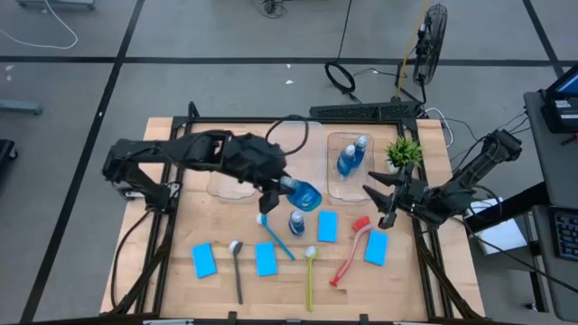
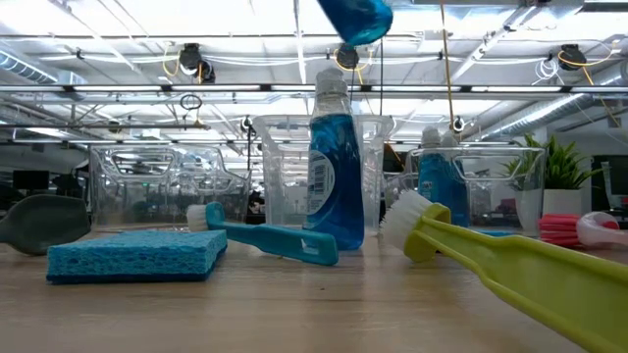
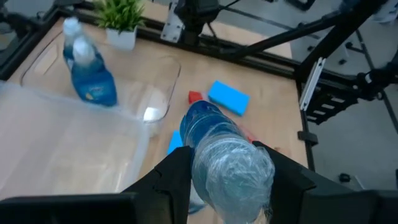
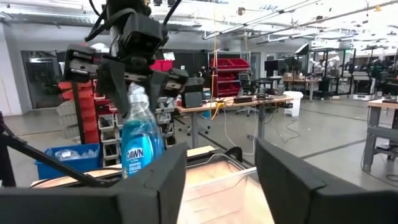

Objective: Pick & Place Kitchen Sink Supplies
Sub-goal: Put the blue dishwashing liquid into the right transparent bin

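Left gripper (image 1: 287,188) clamps a small blue bottle (image 1: 305,195) by its neck end, carrying it tipped on its side above the table, between the two clear tubs (image 1: 349,177). I judge this bottle moderately heavy with liquid, its plastic wall smooth, slippery and slightly yielding, so I grip at the narrow neck and pale cap, not the broad lower body. Right gripper (image 1: 385,200) hangs empty with fingers spread near the right tub, which already holds two bottles (image 1: 346,161). A fourth bottle (image 1: 296,222) stands upright on the table among the sponges (image 1: 204,260) and brushes (image 1: 349,255); whether its cap is fully seated I cannot tell.
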